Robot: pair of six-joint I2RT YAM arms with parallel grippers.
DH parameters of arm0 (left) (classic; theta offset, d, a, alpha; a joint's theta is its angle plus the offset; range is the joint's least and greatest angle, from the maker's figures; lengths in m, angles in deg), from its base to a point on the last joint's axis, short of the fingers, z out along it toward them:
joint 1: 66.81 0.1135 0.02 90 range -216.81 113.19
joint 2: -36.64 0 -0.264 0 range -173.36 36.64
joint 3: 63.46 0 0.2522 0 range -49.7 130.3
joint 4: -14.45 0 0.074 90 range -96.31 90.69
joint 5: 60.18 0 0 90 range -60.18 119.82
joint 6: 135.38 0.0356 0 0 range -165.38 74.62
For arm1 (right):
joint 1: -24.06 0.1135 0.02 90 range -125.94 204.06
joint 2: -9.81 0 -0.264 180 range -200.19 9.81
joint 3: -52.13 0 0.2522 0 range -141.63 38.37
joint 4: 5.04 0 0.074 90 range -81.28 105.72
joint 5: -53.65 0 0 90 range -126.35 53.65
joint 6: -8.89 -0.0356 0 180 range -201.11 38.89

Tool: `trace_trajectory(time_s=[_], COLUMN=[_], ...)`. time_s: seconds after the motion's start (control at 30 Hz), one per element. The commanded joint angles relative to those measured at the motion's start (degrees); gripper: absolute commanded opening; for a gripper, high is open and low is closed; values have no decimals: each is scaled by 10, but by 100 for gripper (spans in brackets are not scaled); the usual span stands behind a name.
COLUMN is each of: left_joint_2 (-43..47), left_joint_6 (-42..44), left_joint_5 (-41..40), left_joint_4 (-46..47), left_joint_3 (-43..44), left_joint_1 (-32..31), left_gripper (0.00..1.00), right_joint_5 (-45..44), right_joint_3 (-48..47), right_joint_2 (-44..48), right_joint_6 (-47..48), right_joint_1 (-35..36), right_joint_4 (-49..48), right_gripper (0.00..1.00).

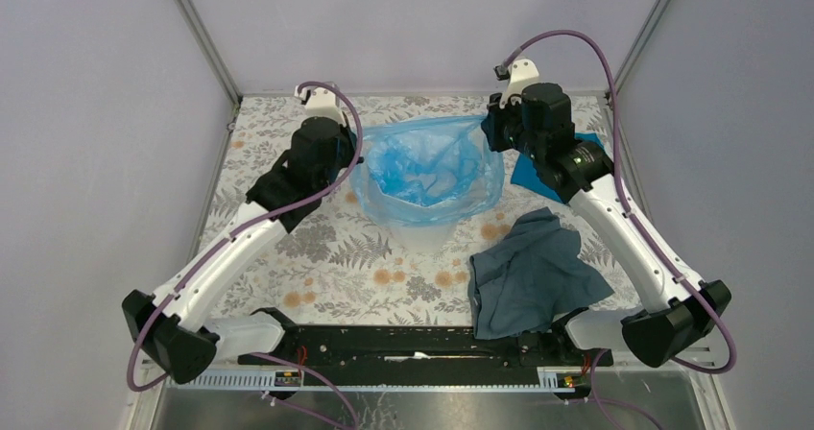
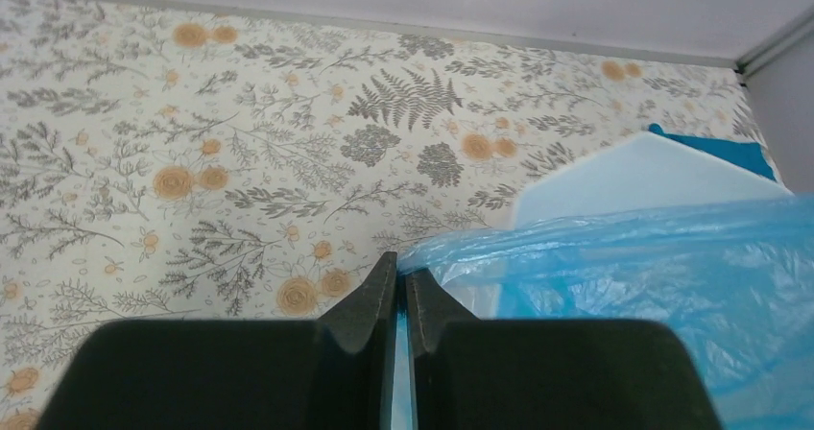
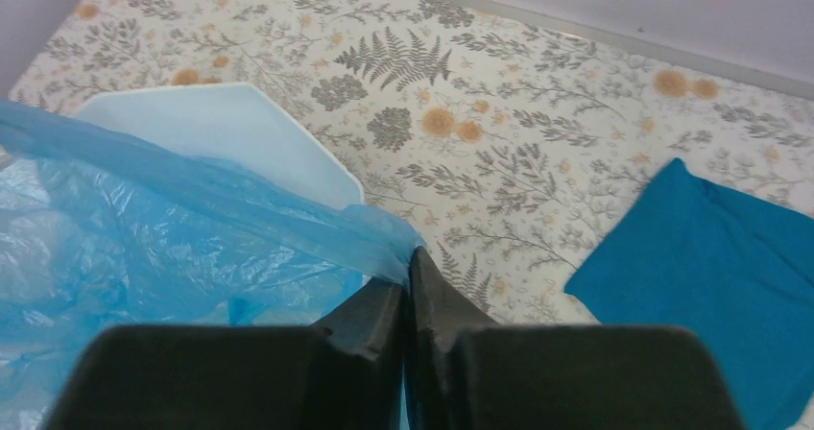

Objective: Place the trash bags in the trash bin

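My left tool (image 2: 400,274): pinched shut on trash bag (image 2: 624,286) edge. My right tool (image 3: 408,269): pinched shut on opposite edge. Bag spread across trash bin (image 3: 221,128) mouth, middle sagging inside; bin on bench (image 2: 192,113). Step, as judged: seating bag. Next: lower both edges evenly; film may tear. No legible writing.

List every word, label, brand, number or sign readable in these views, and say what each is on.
None can be read.
The trash bag, trash bin, teal cloth and grey-blue cloth show no print.
The table cover bears only ferns and flowers.
The small circuit boards at the near edge are too small to tell.
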Motion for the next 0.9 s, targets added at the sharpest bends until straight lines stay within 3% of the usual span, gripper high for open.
trace_trajectory(time_s=[0.0,0.07,0.17,0.27,0.43,0.6,0.73,0.77,0.87], left_joint_2=[-27,-33,-38,-40,-44,-50,-54,-55,-62], left_joint_6=[-34,-39,-42,-47,-55,-54,-51,-51,-48], left_joint_5=[33,52,86,107,126,125,125,126,130], left_joint_4=[37,43,48,55,61,60,57,58,59], left_joint_3=[41,41,42,40,36,40,45,45,49], left_joint_1=[44,57,69,73,75,77,79,80,83], left_gripper=[8,9,8,8,9,9,9,9,9], right_joint_5=[41,53,92,120,155,147,148,148,143], right_joint_3=[-6,-13,-19,-17,-33,-44,-66,-72,-82], right_joint_2=[-23,-26,-20,-13,-25,-37,-54,-62,-80], right_joint_6=[-23,-24,-32,-44,-42,-44,-47,-47,-52], right_joint_1=[-19,-20,-20,-20,-20,-21,-23,-25,-32], right_joint_4=[-53,-43,-39,-46,-33,-46,-42,-38,-35], right_gripper=[28,47,54,77,88,83,91,88,59])
